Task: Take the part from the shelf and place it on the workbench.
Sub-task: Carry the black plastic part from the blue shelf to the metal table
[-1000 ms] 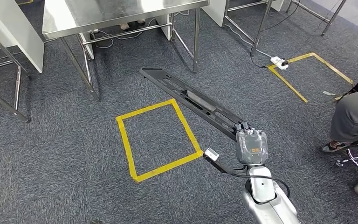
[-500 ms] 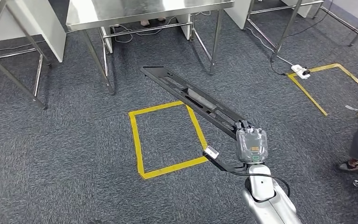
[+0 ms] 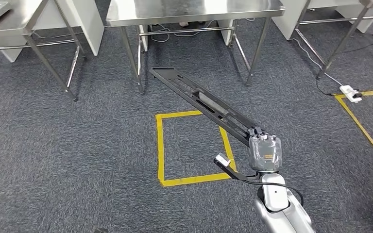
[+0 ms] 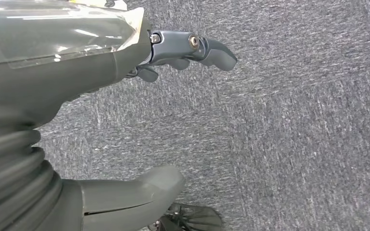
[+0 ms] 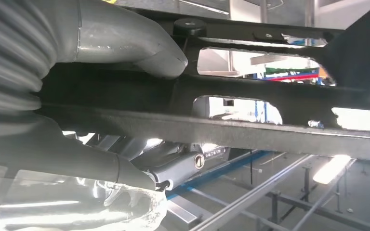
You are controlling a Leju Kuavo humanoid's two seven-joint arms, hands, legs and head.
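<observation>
Right robot hand (image 3: 264, 153) grips part (image 3: 199, 99) — pointing toward workbench (image 3: 194, 10).

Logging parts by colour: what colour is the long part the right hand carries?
Black part, gripped by the right hand; clearest in the head view.

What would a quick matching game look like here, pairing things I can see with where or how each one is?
Things:
1. long black part
2. yellow tape square
3. steel table
4. left hand

States:
A. stuck on the carpet
B. holding nothing
C. held by the right hand
D. standing ahead of the part's far end

Pairs: 1-C, 2-A, 3-D, 4-B
</observation>
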